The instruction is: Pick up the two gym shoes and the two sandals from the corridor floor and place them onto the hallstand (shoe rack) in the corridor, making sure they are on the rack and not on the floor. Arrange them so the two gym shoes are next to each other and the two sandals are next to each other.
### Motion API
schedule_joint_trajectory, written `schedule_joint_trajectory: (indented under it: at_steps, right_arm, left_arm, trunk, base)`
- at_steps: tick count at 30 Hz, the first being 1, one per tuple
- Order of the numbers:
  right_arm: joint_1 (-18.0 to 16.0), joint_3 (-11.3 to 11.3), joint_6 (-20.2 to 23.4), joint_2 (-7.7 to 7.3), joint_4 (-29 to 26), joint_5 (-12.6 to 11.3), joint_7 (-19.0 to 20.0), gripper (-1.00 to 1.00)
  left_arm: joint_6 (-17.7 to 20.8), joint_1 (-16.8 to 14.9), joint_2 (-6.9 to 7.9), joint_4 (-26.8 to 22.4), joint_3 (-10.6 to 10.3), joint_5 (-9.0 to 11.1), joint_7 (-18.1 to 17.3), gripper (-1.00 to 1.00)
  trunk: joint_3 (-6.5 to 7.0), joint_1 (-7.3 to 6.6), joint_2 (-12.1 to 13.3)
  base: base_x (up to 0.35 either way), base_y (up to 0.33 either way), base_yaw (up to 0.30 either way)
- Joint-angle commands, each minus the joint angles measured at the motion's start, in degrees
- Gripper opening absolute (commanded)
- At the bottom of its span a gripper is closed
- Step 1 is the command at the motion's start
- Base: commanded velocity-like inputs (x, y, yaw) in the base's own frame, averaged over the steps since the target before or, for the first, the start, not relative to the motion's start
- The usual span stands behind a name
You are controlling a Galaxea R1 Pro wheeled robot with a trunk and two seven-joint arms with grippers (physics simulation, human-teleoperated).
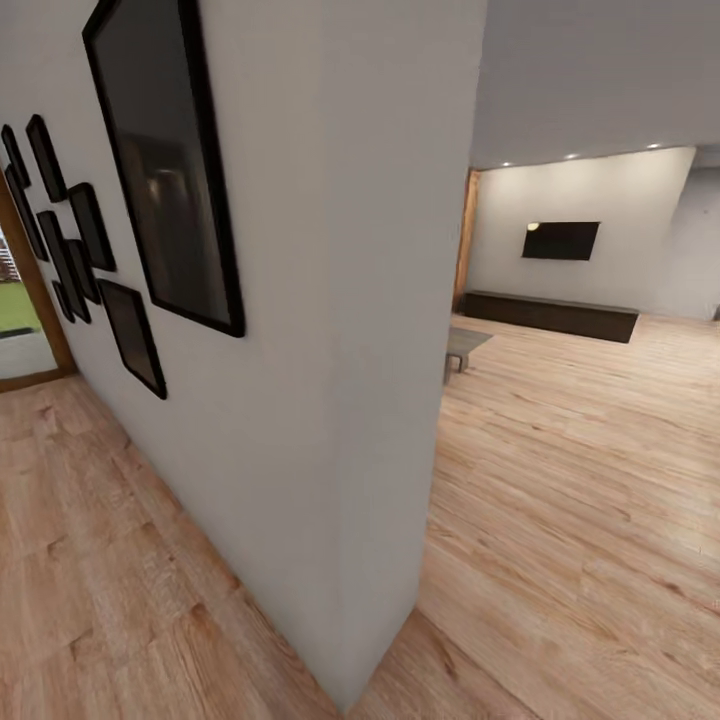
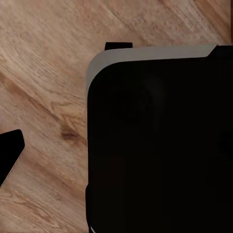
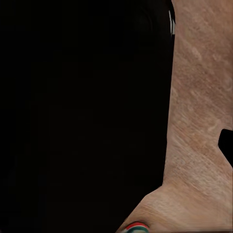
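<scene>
A sliver of a gym shoe [image 3: 135,226], a rounded edge banded red, white and green, pokes in at the frame's margin in the right wrist view, resting on or just above the corridor floor [image 3: 204,97], the rest of it cut off; whether the right gripper clasps it cannot be told, since a large black mass of the robot's own body [image 3: 82,111] hides that side, and a single dark fingertip [image 3: 226,145] is all that shows of the pincer; its spread cannot be judged. In the left wrist view a black, grey-edged body panel [image 2: 160,141] blocks much of the scene; one dark fingertip [image 2: 9,155] juts in over the wood planks [image 2: 48,73], and the left pincer's state is likewise unclear. From the head, the view meets the end of a pale grey partition wall [image 1: 330,350]; black picture frames [image 1: 165,160] hang along its left face above light brown planking [image 1: 90,580]; a glazed doorway [image 1: 20,320] stands at the far left; to the right a room opens, with a dark wall screen [image 1: 560,240], a long low dark cabinet [image 1: 550,315] and a small grey table [image 1: 465,345].
</scene>
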Motion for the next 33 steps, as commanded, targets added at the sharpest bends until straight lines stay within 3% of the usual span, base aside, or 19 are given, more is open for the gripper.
schedule_joint_trajectory:
  at_steps: [1,13,27,33]
  right_arm:
    - [0.0,0.0,0.0,0.00,0.0,0.0,0.0,1.00]
    - [0.0,0.0,0.0,0.00,0.0,0.0,0.0,1.00]
    - [0.0,0.0,0.0,0.00,0.0,0.0,0.0,1.00]
    - [0.0,0.0,0.0,0.00,0.0,0.0,0.0,1.00]
  left_arm:
    - [0.0,0.0,0.00,0.0,0.0,0.0,0.0,1.00]
    - [0.0,0.0,0.00,0.0,0.1,0.1,0.0,1.00]
    - [0.0,0.0,-0.01,0.0,0.2,0.4,0.0,1.00]
    - [0.0,0.0,-0.02,0.0,0.2,0.4,0.0,1.00]
  trunk:
    - [0.00,0.00,0.0]
    - [0.00,0.00,0.0]
    - [0.00,0.00,0.0]
    - [0.00,0.00,0.0]
  base:
    - [0.000,0.000,-0.285]
    - [-0.011,0.000,-0.285]
    - [-0.274,0.120,-0.285]
    - [-0.082,0.048,-0.285]
